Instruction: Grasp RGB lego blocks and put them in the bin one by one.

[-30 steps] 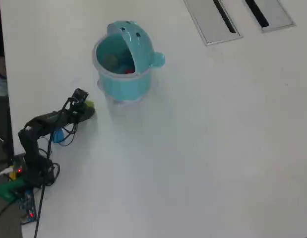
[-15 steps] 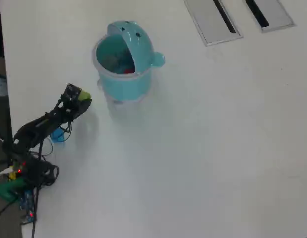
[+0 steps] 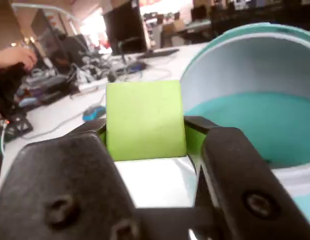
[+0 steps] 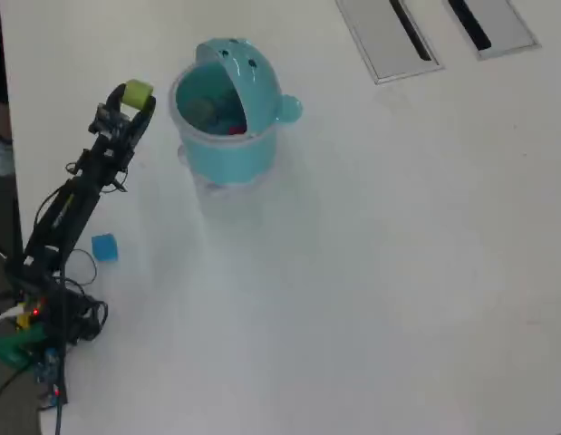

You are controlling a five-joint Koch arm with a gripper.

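Over the last second the gripper (image 4: 135, 96), clamped on the green block (image 3: 144, 120), has risen from the table's (image 4: 380, 272) left edge up beside the bin (image 4: 227, 145), so a drop looks close, while the blue block (image 4: 104, 246) waits near that left edge.

A yellow-green block (image 4: 138, 92) sits in the black gripper (image 4: 135, 98); at its three o'clock a teal bin (image 4: 227, 156), lid dark-dotted; at six, a blue block (image 4: 104, 246) on white table (image 4: 371, 254).
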